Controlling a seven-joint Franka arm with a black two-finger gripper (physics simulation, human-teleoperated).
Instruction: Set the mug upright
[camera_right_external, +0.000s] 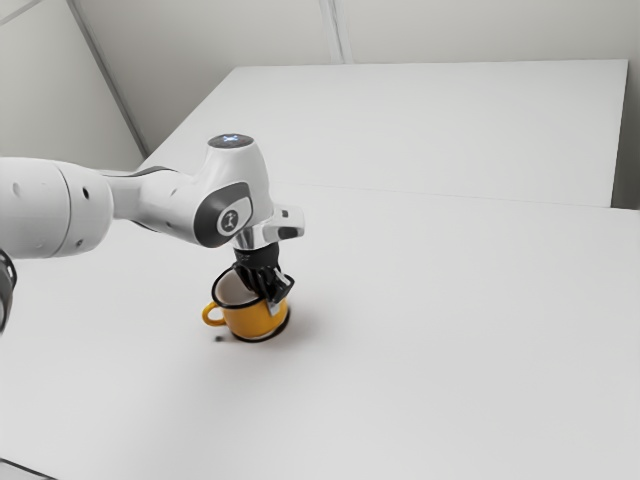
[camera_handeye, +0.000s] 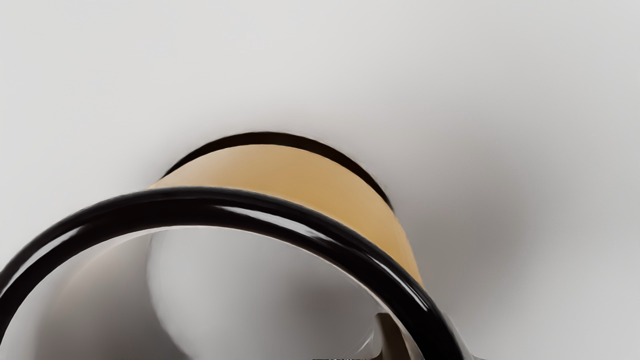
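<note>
Closest to my wrist camera curved the black rim (camera_handeye: 215, 202) of the mug (camera_handeye: 300, 175), cutting across the wrist view. Down at that rim, my tool (camera_right_external: 270, 297) had the mug's wall pinched, one finger (camera_handeye: 390, 332) inside the mouth and the other against the outside. The mug stood on the pale surface (camera_right_external: 430, 330) with its mouth up, leaning slightly toward the exterior view's left; I couldn't tell whether its base sat fully flat. Its yellow handle (camera_right_external: 206, 313) stuck out toward the exterior view's left, on the far side from the pinching fingers. Above, the white arm (camera_right_external: 160, 200) reached in from the exterior view's left, and a pale wall (camera_right_external: 450, 30) rose beyond the surface.
</note>
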